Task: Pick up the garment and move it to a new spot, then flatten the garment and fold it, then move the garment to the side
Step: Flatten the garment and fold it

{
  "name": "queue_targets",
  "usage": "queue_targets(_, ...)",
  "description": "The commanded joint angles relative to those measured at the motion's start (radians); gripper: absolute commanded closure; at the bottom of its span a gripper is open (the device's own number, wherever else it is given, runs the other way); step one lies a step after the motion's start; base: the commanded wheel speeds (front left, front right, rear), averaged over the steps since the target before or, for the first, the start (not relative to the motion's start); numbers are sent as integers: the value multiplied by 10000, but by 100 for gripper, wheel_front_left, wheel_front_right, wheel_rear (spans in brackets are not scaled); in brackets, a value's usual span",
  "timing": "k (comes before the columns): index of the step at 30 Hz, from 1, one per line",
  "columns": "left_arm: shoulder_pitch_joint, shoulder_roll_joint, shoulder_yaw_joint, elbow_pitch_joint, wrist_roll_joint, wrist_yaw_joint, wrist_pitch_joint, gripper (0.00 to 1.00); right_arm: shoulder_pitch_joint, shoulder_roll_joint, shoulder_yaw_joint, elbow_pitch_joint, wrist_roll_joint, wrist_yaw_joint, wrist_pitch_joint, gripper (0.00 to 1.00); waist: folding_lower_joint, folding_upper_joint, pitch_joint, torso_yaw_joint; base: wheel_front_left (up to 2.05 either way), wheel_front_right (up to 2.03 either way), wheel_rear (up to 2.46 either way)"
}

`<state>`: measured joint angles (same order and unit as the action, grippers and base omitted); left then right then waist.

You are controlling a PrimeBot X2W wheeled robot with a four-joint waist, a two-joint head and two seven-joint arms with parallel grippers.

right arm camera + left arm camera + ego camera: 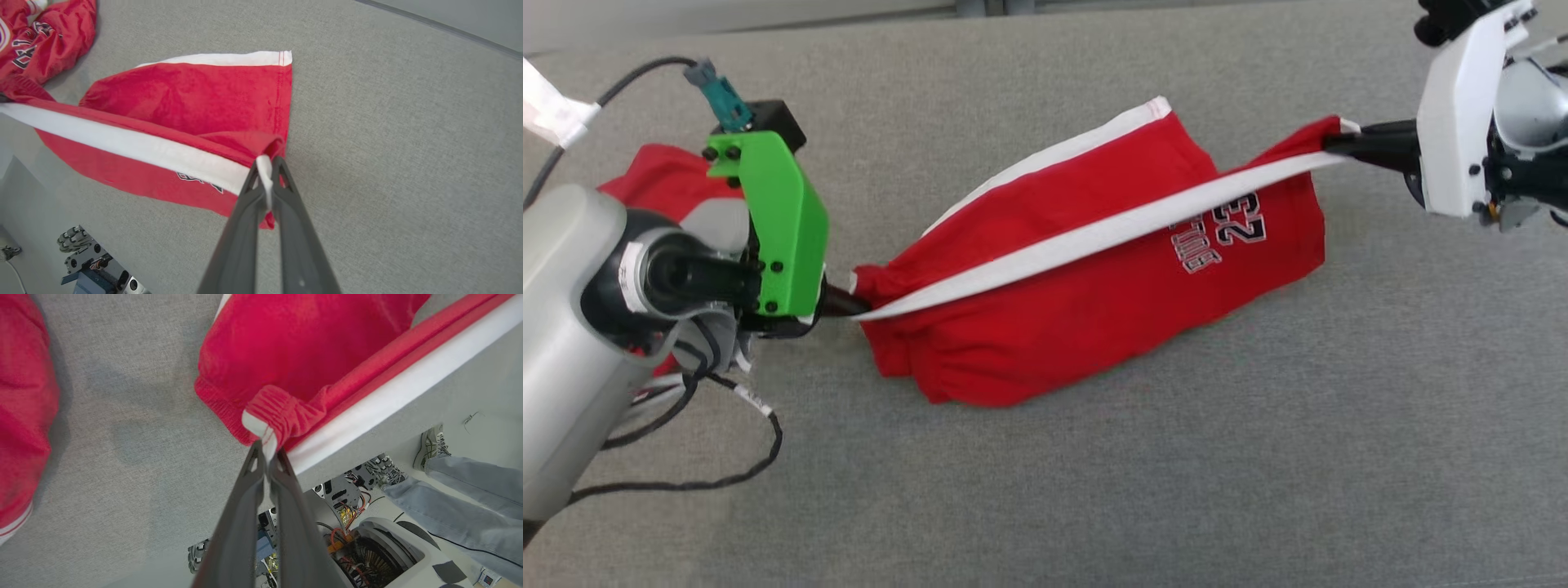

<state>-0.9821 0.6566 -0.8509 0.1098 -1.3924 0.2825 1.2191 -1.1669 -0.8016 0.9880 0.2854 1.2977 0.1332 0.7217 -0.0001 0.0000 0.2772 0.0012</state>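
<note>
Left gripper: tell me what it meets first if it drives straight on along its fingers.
Probably the red shorts it is shut on: their bunched waistband sits right at the left gripper tips.

The left arm's pale grey forearm [564, 343] bears a bright green bracket [784, 229] with black screws, a teal plug [719, 94] and looping black cables [670, 486]; the right wrist wears a white bracket [1462, 122] behind long dark fingers [241, 245].
</note>
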Motion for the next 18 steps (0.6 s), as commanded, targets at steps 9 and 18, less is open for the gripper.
queue_targets(9, -1215, -862, 306, 1473, 194, -173, -303, 100, -1438, 1184, -291, 2433, -537, -42, 393, 100, 1, 0, 2039, 1169, 0, 0, 0)
queue_targets(18, -1753, -1579, 455, 2252, 225, -432, -674, 0, -1727, 1787, -257, 3163, -672, -35, -65, 0, 1, 0, 2190, 1341, 0, 0, 0)
